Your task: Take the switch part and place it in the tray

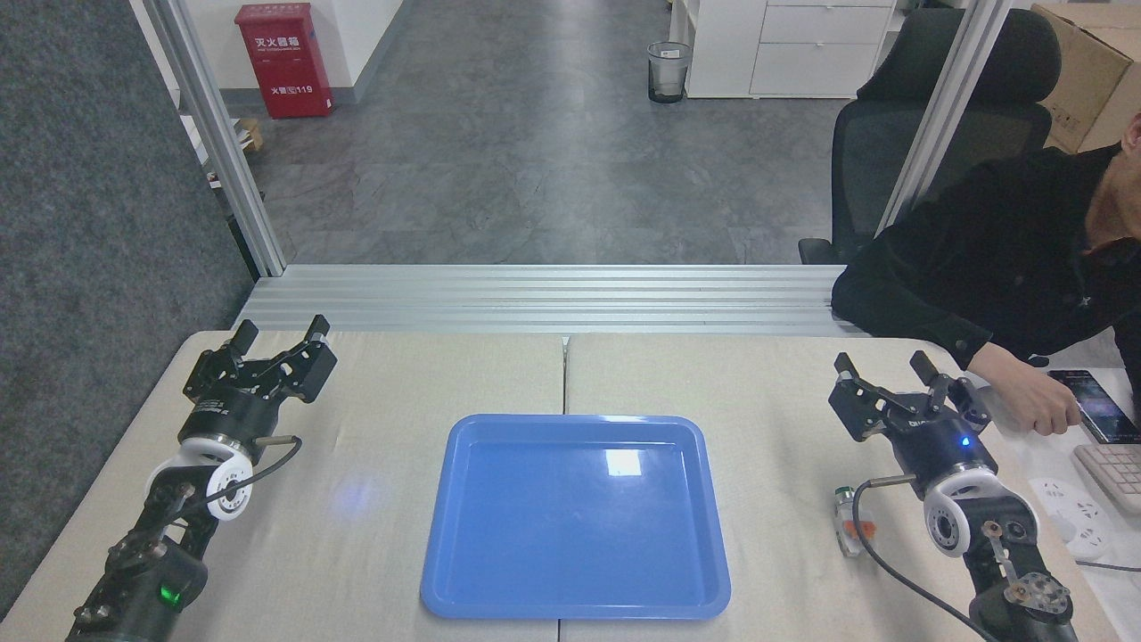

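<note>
Both the left tool (pixel 278 334) and right tool (pixel 882 366) stand spread apart, empty, touching nothing

Upper left: red cabinet (pixel 283 59) on grey floor. Top centre: wire bin (pixel 668 71) beside white drawers (pixel 807 45). Right: black office chair (pixel 936 134); person in black sleeve (pixel 972 267), phone (pixel 1089 403), keyboard (pixel 1114 473), cardboard box (pixel 1087 71).
</note>
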Motion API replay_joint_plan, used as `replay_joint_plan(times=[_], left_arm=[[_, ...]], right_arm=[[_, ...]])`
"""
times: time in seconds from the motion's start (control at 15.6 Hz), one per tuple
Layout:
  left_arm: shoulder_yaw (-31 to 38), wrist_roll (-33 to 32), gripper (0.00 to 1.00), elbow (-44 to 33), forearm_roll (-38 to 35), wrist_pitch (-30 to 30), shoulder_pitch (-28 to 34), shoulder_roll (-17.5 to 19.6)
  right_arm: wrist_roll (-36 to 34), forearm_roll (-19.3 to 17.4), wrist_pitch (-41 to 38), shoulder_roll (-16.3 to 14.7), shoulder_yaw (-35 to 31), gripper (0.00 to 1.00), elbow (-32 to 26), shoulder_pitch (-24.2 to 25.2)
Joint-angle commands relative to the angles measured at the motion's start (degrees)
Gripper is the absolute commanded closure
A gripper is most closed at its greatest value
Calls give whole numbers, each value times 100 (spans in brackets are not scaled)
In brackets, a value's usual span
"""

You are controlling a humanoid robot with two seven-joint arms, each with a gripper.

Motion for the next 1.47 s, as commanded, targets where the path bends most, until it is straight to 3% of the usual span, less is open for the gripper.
replay_joint_plan(times=[0.0,1.41], left_arm=[[0,-4,0,0,0,4,0,0],[0,-4,0,0,0,4,0,0]], right_arm=[[-1,5,2,4,-1,0,-3,6],[-1,5,11,75,17,0,-11,6]])
